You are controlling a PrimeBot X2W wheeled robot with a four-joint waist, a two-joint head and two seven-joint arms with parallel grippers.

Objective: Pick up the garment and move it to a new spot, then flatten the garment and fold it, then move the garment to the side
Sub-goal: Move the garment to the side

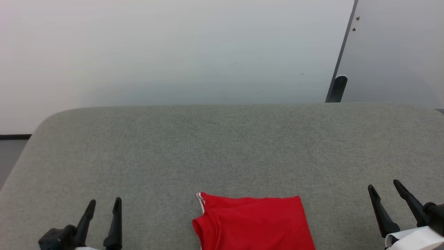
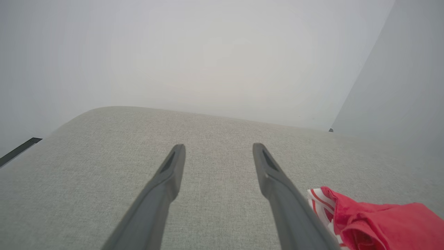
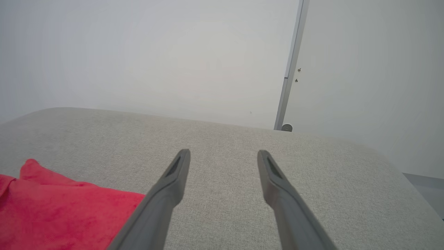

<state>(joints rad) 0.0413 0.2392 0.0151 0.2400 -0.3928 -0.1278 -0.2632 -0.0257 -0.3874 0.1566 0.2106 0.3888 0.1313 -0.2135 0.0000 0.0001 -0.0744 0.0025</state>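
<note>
Fingers [image 1: 116, 218], long, dark and tapered, stand spread and empty on the left gripper [image 1: 104, 200] and right gripper [image 1: 383, 184], over the near corners of the grey woven, round-cornered table [image 1: 222, 146]. The garment [image 1: 253, 222], folded smooth red cloth, lies mid-way along the table's near edge. The left wrist view shows its red-and-white striped trim [image 2: 321, 203]; the right wrist view shows plain red.

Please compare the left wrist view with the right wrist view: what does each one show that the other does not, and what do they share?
Left wrist view: the left gripper, fingers open; the jersey's red-and-white striped trim; a dark strip at the far left edge.
Right wrist view: the right gripper, fingers open; two small screws at the upper right.
Both: the red jersey lying on the grey surface, with a pale wall behind.
</note>
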